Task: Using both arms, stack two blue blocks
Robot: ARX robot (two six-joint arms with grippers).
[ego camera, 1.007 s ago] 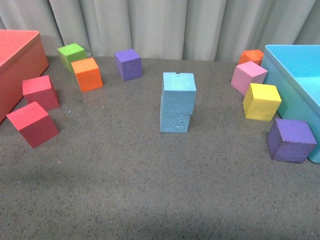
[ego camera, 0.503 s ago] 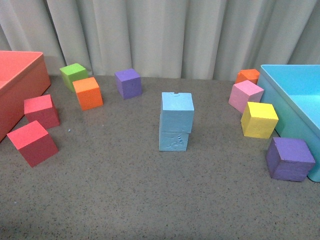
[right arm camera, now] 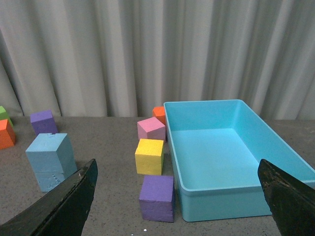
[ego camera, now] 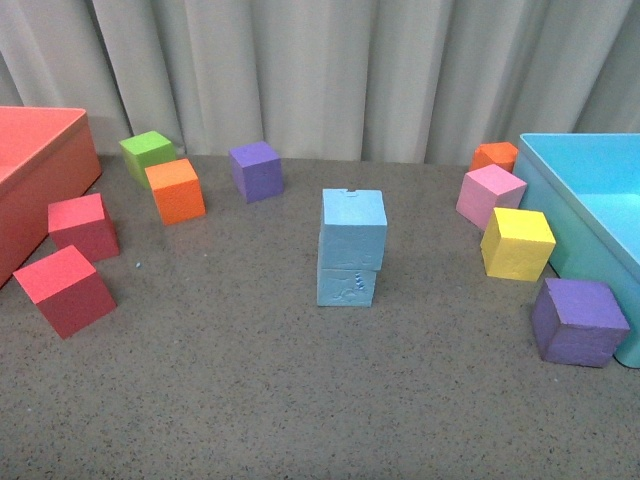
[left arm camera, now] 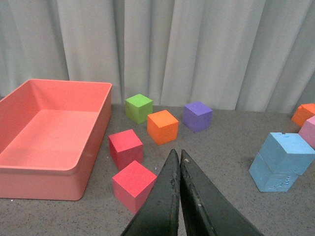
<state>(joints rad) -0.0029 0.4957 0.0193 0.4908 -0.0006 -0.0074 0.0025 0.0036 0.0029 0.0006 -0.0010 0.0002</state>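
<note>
Two sky-blue blocks stand stacked mid-table: the upper blue block rests a little askew on the lower blue block, whose side bears embossed marks. The stack also shows as upper block over lower block in the left wrist view, and as one blue stack in the right wrist view. Neither arm appears in the front view. My left gripper is shut with nothing between its fingers, well back from the stack. My right gripper stands wide open and empty, facing the turquoise bin.
A red bin sits at the left edge with two red cubes beside it. Green, orange and purple cubes lie behind. At right a turquoise bin has orange, pink, yellow and purple cubes alongside.
The front camera's view has tilted upward a little, so everything sits lower in the frame and more curtain shows. The blue stack and other cubes have not moved on the table.
</note>
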